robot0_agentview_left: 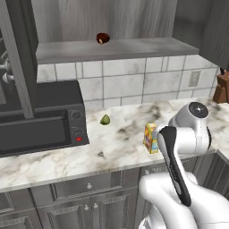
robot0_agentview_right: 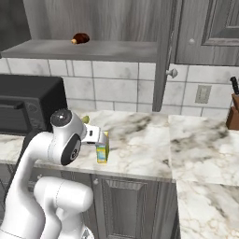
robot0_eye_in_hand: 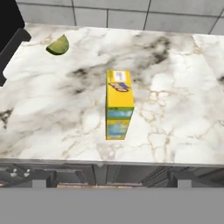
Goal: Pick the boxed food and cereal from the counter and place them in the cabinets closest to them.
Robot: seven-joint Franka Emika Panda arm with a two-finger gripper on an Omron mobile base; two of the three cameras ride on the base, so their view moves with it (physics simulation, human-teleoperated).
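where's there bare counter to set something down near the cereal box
Bare marble lies on both sides of the cereal: a wide patch between it and the microwave, and another on its other side running toward the knife block. The strip between the box and the counter front edge is narrow. A green wedge sits behind, toward the tiled wall.

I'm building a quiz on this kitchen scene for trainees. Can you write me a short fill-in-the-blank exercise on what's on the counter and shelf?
1. The cereal stands upright on the ____.
2. The black microwave sits at the counter's ____ end in the left base view.
3. The small green wedge lies between the cereal and the ____.
4. The brown round item rests on the open cabinet's ____.

Missing words: counter; left; microwave; shelf
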